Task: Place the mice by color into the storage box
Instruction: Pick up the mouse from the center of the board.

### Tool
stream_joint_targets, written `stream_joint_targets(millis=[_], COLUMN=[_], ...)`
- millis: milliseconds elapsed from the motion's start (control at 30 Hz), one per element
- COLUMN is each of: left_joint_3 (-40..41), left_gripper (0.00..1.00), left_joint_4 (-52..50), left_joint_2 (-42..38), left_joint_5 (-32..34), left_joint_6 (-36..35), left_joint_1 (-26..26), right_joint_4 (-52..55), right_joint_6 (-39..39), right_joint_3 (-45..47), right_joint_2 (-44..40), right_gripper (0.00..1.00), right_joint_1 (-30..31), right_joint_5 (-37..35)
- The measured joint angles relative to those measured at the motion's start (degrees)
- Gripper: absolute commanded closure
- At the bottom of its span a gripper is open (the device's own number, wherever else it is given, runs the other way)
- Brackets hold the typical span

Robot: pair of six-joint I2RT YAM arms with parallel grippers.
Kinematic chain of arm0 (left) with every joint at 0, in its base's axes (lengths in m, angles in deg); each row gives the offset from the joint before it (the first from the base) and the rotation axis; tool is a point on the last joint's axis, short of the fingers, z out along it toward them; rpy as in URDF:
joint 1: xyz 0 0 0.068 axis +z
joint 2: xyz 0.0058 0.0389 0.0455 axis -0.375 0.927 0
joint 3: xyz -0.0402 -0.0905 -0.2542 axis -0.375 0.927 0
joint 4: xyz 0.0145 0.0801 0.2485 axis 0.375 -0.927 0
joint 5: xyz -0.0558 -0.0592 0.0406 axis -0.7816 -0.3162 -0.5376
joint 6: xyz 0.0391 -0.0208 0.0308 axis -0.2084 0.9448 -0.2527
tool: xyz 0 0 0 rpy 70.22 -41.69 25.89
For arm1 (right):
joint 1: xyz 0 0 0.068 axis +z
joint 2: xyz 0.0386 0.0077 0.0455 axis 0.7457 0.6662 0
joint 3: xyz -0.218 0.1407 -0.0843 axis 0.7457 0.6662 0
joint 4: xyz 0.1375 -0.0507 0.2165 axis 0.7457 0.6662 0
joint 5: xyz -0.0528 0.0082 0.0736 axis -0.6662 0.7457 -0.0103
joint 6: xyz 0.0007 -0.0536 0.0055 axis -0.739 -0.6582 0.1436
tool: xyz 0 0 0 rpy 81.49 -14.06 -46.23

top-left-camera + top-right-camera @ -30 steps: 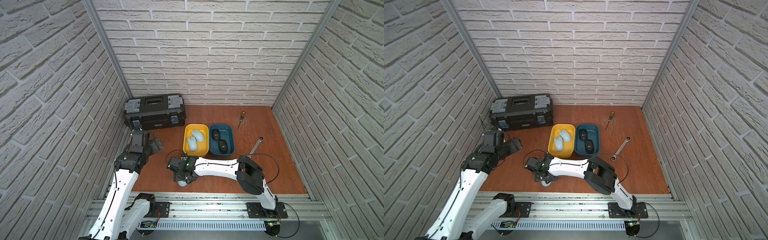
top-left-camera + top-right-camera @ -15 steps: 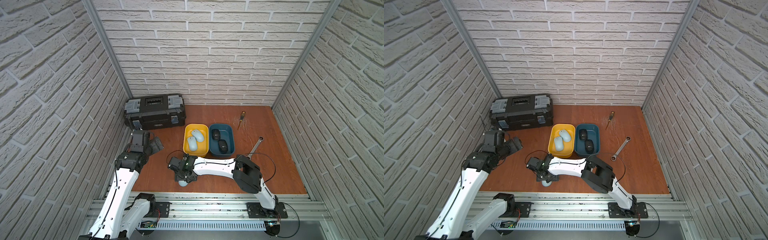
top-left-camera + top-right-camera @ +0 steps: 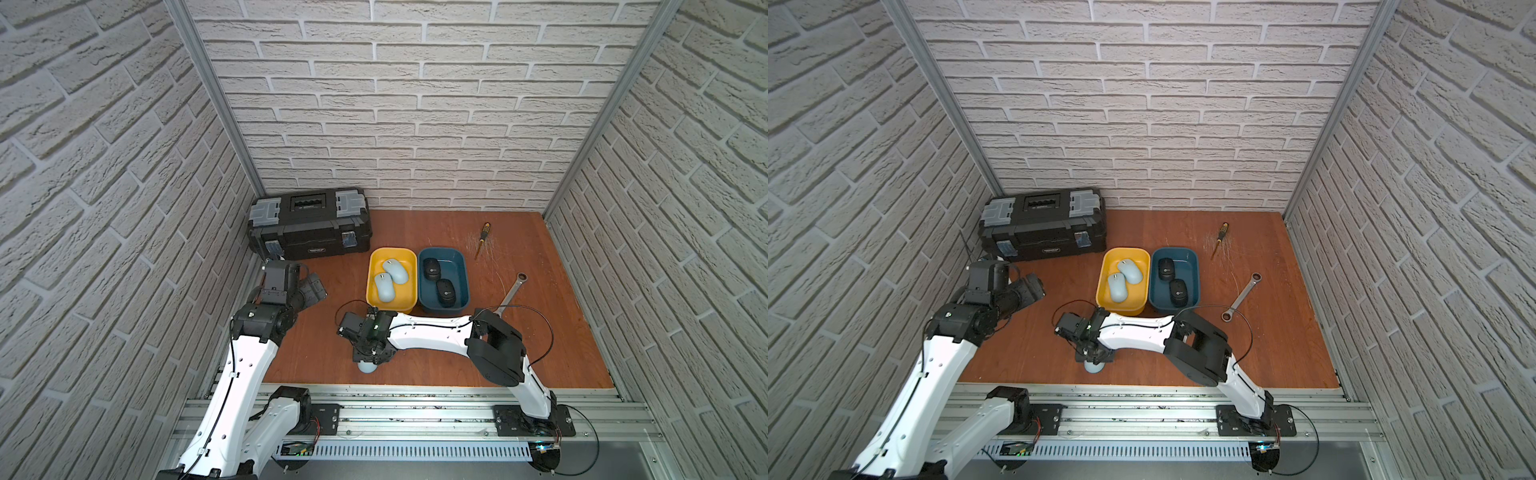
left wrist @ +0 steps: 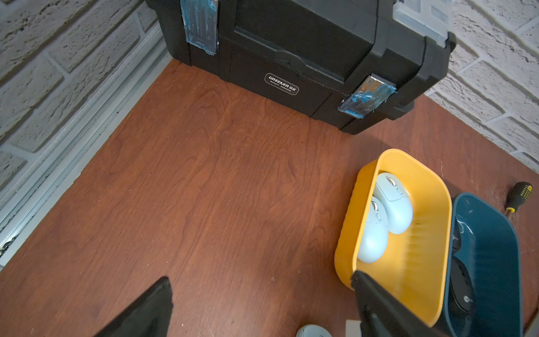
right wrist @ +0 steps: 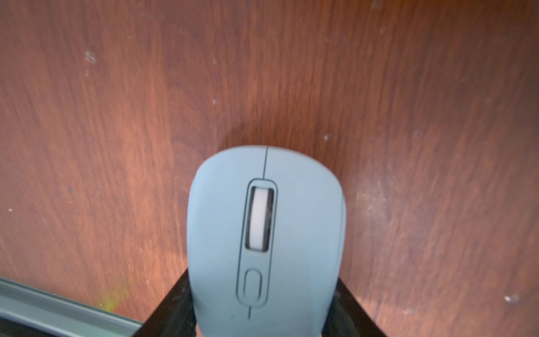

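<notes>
Right gripper [image 5: 264, 315] has its fingers clamped on the last pale blue mouse [image 5: 265, 233] (bound for the yellow bin [image 3: 372, 266], I'd guess); left gripper [image 4: 262, 306] hangs spread apart, empty.

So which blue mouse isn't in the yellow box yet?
The pale blue mouse near the table's front edge, gripped by the right claw. The other two blue mice lie inside the yellow box.

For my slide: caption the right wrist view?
Right gripper shut on the last pale blue mouse above the wooden table.
</notes>
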Motion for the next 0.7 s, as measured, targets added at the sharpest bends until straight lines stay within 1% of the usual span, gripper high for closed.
stream_joint_targets(millis=[100, 200, 367, 500, 700], left_joint_3=[0.0, 0.0, 0.0, 0.0, 0.0], left_gripper=[0.02, 0.02, 0.02, 0.02, 0.02], left_joint_4=[0.0, 0.0, 0.0, 0.0, 0.0], left_joint_2=[-0.1, -0.2, -0.2, 0.1, 0.6], left_joint_5=[0.3, 0.5, 0.7, 0.7, 0.7], left_joint_6=[0.0, 0.0, 0.2, 0.3, 0.7], left_joint_1=[0.0, 0.2, 0.3, 0.3, 0.3], right_joint_4=[-0.4, 0.1, 4.3, 7.8, 8.6], right_joint_6=[-1.0, -3.6, -8.7, -12.6, -17.4], right_joint_3=[0.2, 0.0, -0.9, -4.8, -8.5], right_joint_2=[-0.2, -0.3, -1.9, -5.9, -14.1], right_gripper=[0.52, 0.52, 0.52, 0.52, 0.52], right_joint_1=[-0.3, -0.3, -0.3, -0.6, -2.0], right_joint_5=[0.3, -0.2, -3.1, -6.1, -10.7])
